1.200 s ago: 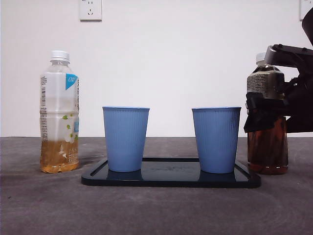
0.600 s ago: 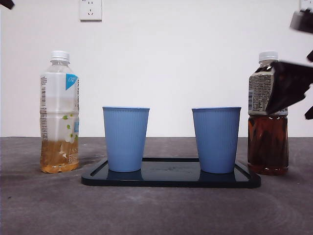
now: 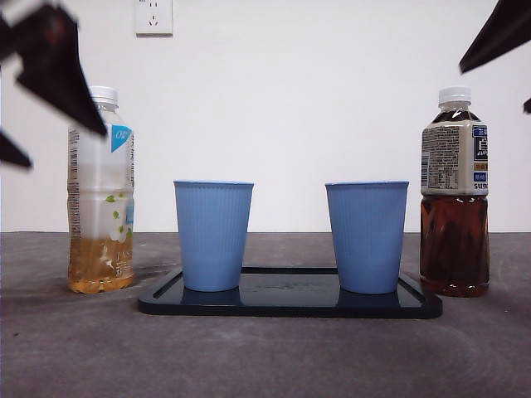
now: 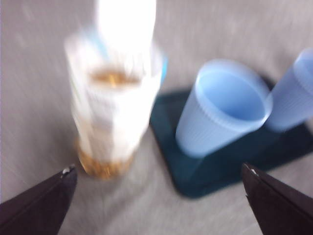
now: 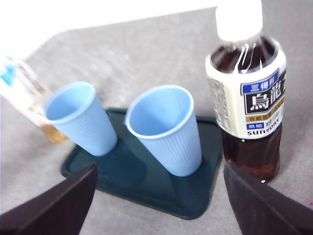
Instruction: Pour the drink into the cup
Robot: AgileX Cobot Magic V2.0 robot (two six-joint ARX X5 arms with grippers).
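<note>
A pale bottle (image 3: pixel 100 191) with a white cap and a little amber drink stands left of the tray. My left gripper (image 3: pixel 58 145) hangs open beside its upper half. In the left wrist view the blurred bottle (image 4: pixel 115 98) lies ahead of the open left gripper (image 4: pixel 159 169). Two blue cups (image 3: pixel 213 235) (image 3: pixel 367 236) stand upright on the dark tray (image 3: pixel 290 303). A dark tea bottle (image 3: pixel 454 191) stands capped to the right. My right gripper (image 3: pixel 496 83) is open, high above it, holding nothing; in its wrist view the right gripper (image 5: pixel 160 169) looks down on the cups (image 5: pixel 164 129) and the tea bottle (image 5: pixel 247 93).
A white wall with a socket (image 3: pixel 153 16) closes off the back. Grey table (image 3: pixel 265 356) runs in front of the tray and between the tray and each bottle.
My right gripper let go of the dark tea bottle and rose to the top right. My left gripper came down into view beside the pale bottle.
</note>
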